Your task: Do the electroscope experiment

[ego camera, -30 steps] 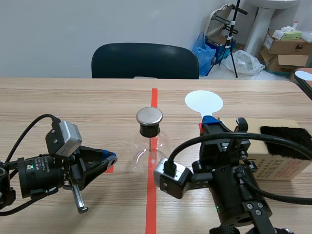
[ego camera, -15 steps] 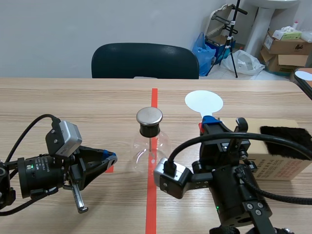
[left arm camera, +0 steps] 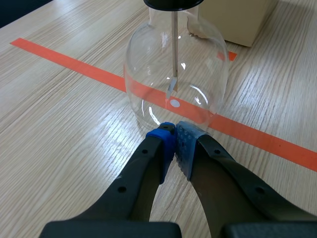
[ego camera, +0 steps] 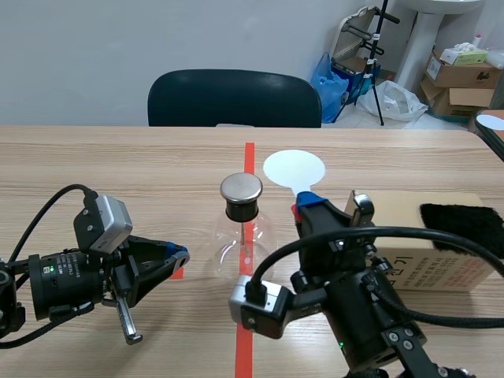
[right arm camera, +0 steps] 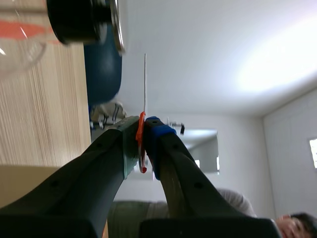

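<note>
The electroscope is a clear glass flask (ego camera: pixel 240 236) with a black stopper and a round metal cap (ego camera: pixel 241 187), standing on the table's middle line. In the left wrist view the flask (left arm camera: pixel 176 74) shows a thin rod (left arm camera: pixel 174 44) and a small foil leaf inside. My left gripper (ego camera: pixel 176 257) (left arm camera: pixel 173 133) is shut on nothing, its tips right at the flask's base. My right gripper (ego camera: pixel 305 208) (right arm camera: pixel 142 126) is shut on the red handle (right arm camera: pixel 141 144) of a white disc paddle (ego camera: pixel 294 168), held flat just right of the cap (right arm camera: pixel 89 22).
A cardboard box (ego camera: pixel 429 252) with a black fur cloth (ego camera: pixel 461 218) on top stands at the right. The orange tape line (ego camera: pixel 246 331) runs down the middle. A dark chair (ego camera: pixel 235 98) is behind the table. Bare wood lies at the far left.
My right arm has swung left, carrying the white disc from near the box toward the flask's metal cap. The left arm and the flask have not moved.
</note>
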Controlling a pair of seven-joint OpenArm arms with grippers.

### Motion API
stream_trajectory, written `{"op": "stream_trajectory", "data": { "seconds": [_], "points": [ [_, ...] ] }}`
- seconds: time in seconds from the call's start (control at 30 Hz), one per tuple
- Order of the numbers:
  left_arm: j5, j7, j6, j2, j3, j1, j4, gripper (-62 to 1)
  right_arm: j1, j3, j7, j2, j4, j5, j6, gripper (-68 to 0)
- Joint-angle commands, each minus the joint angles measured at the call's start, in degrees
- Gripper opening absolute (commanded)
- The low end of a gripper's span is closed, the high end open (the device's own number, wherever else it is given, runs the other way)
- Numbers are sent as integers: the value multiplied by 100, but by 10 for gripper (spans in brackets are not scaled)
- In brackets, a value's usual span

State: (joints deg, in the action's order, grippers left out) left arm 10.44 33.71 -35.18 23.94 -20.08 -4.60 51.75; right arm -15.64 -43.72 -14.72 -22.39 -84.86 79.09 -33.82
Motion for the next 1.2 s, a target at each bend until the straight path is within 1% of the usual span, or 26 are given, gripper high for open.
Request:
{"op": "stream_trajectory", "data": {
  "seconds": [0.0, 0.13, 0.3, 1.17],
  "points": [
    [-79, 116, -9, -24, 59, 0, 144, -592, 39, 55, 181, -15, -149, 20, -81, -667],
    [-79, 116, -9, -24, 59, 0, 144, -592, 39, 55, 772, -15, -149, 20, -79, -667],
    [-79, 114, -9, -24, 59, 0, 144, -592, 39, 55, 1211, -15, -149, 17, -79, -667],
    [-79, 114, -9, -24, 59, 15, 144, -592, 39, 55, 1233, -15, -149, 17, -79, -667]
  ]
}}
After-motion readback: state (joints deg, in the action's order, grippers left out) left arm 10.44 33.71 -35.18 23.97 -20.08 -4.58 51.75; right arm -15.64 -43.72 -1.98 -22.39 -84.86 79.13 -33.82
